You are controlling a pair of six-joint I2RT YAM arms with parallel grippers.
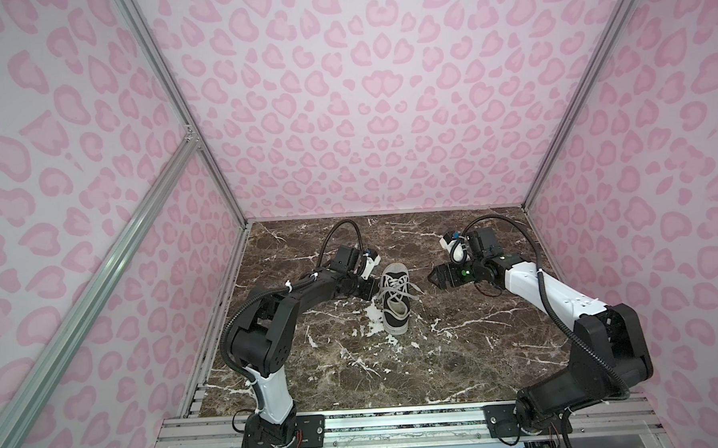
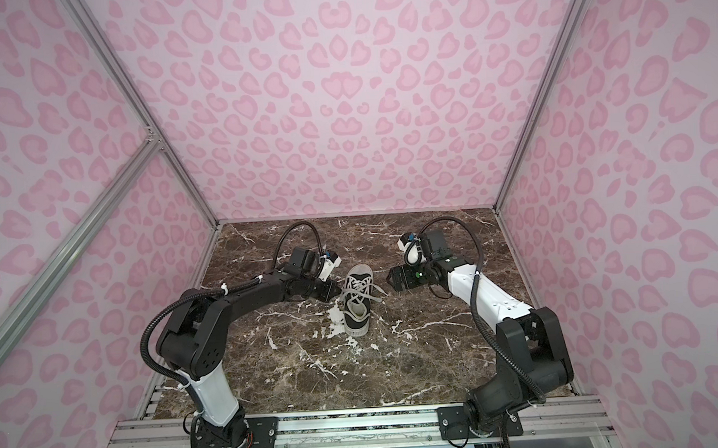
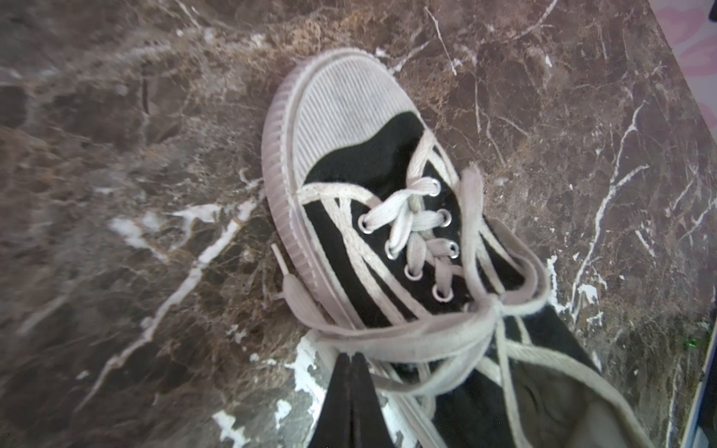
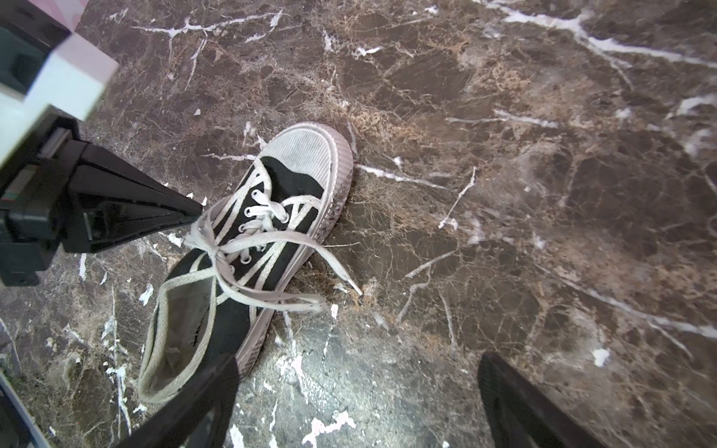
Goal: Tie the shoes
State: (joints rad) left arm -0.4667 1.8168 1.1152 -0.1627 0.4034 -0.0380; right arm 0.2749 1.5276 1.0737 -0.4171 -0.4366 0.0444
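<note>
**Pinched left gripper (image 3: 351, 358), thin hold on the laces (image 3: 407, 341)**

Nearest my left wrist camera, both jaws are pressing together on a loop of the laces, seemingly catching only its edge. The marble table (image 1: 479, 353) is carrying the sneaker (image 1: 395, 302) mid-surface, sole down, toe pointing away, between my arms. My right gripper (image 1: 434, 276) is hanging spread wide just beside it, holding nothing. If I am pulling hard, I am risking the lace slipping out, the light shoe dragging, or the loose knot (image 4: 212, 250) coming undone.
</note>
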